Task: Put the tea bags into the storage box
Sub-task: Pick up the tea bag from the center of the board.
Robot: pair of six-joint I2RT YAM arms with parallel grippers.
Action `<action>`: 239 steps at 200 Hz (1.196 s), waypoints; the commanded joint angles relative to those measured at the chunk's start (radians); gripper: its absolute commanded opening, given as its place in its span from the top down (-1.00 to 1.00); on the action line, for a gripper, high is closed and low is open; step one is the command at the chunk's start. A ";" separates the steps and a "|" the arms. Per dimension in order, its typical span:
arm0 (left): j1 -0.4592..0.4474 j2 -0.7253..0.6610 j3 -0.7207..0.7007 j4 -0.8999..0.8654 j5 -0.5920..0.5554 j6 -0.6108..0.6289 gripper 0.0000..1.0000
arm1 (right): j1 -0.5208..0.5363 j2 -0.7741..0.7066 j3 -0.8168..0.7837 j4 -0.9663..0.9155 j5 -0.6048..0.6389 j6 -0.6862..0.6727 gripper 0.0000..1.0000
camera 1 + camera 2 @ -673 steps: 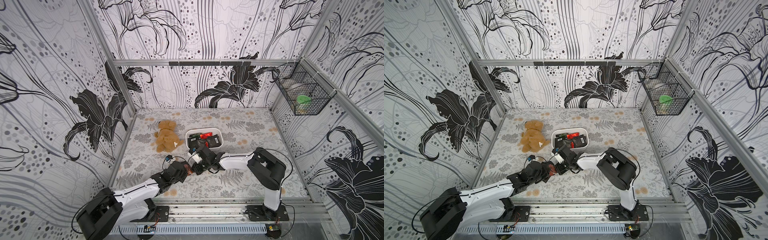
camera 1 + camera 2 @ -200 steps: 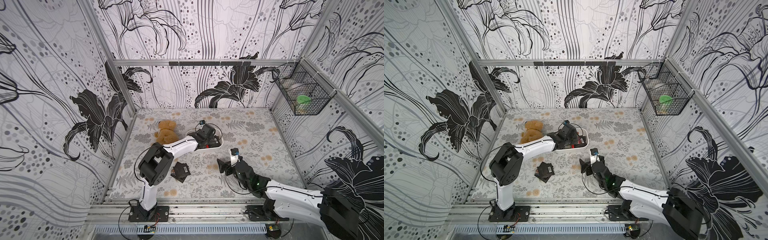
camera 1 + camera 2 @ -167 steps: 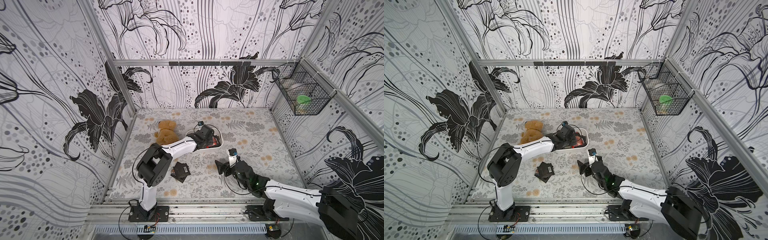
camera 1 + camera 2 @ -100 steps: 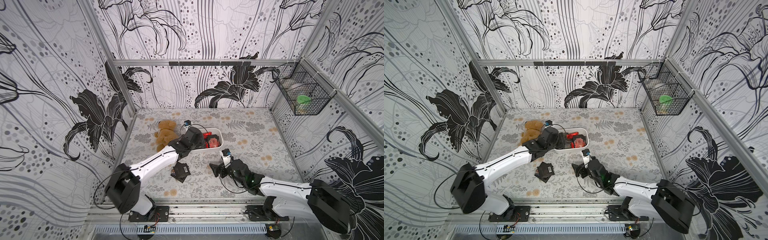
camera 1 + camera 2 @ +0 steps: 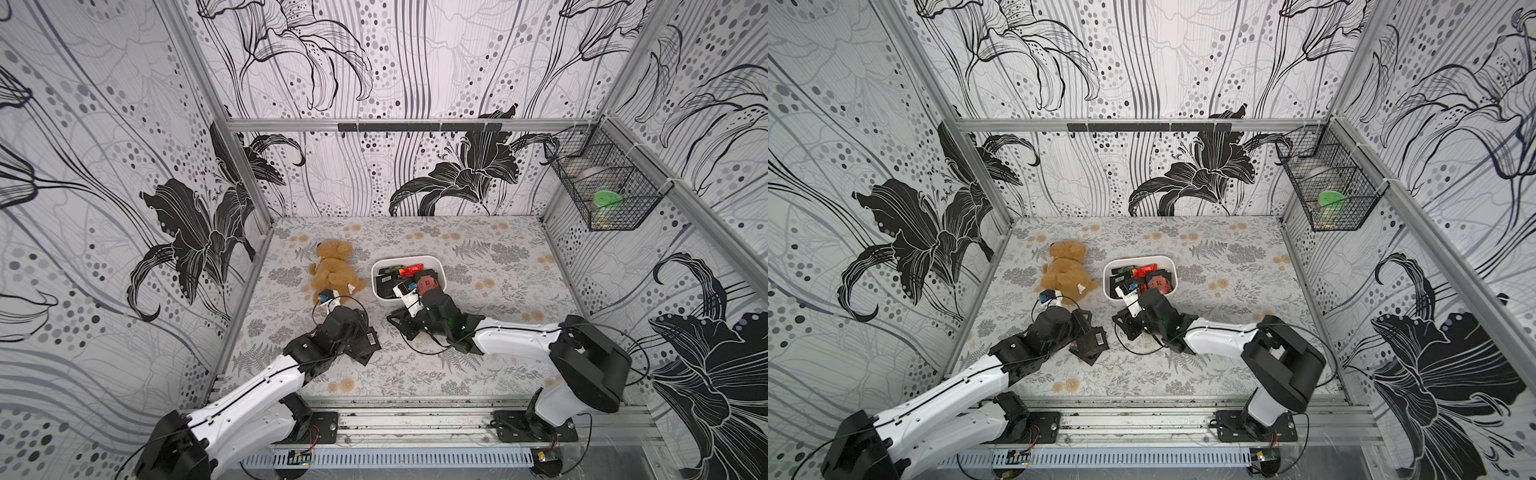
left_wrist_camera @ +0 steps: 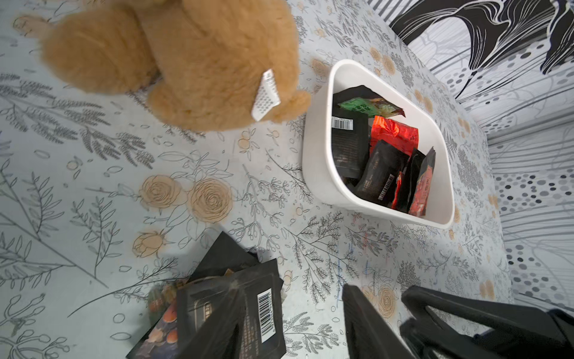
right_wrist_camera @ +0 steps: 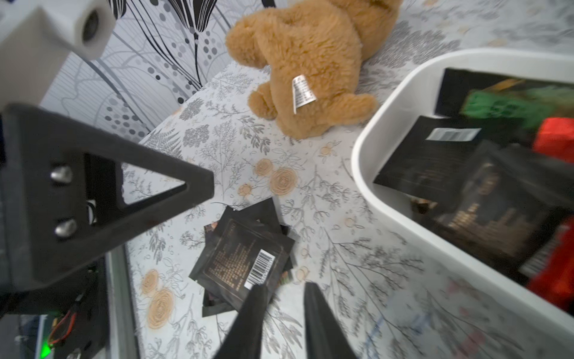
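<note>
A small pile of black tea bags (image 5: 369,343) (image 5: 1095,343) lies on the mat in front of the teddy bear. The top one (image 6: 267,310) (image 7: 245,264) shows a white barcode. My left gripper (image 6: 293,289) (image 5: 360,330) is open, over the pile, one finger (image 6: 217,326) above the top sachet, the other over bare mat. My right gripper (image 7: 284,290) (image 5: 400,325) hovers just right of the pile, jaws a narrow gap apart, empty. The white storage box (image 5: 376,272) (image 6: 316,149) (image 7: 372,133) holds several black, red and green tea bags (image 6: 382,161).
A brown teddy bear (image 5: 332,270) (image 6: 186,62) lies left of the box, close behind the pile. A black wire basket (image 5: 602,191) hangs on the right wall. The two grippers are close together, and the right one (image 6: 466,326) shows in the left wrist view.
My left arm pulled back from the box and moved over the pile. My right gripper slid left toward the pile and its jaws closed from wide to a narrow gap.
</note>
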 commanded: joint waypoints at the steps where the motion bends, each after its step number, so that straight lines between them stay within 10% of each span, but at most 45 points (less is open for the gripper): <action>1: 0.033 -0.067 -0.062 0.014 -0.022 -0.037 -0.05 | 0.002 0.119 0.097 -0.102 -0.098 0.002 0.70; 239: 0.122 -0.075 -0.204 0.142 0.134 -0.088 0.02 | 0.076 0.371 0.280 -0.274 -0.035 -0.046 1.00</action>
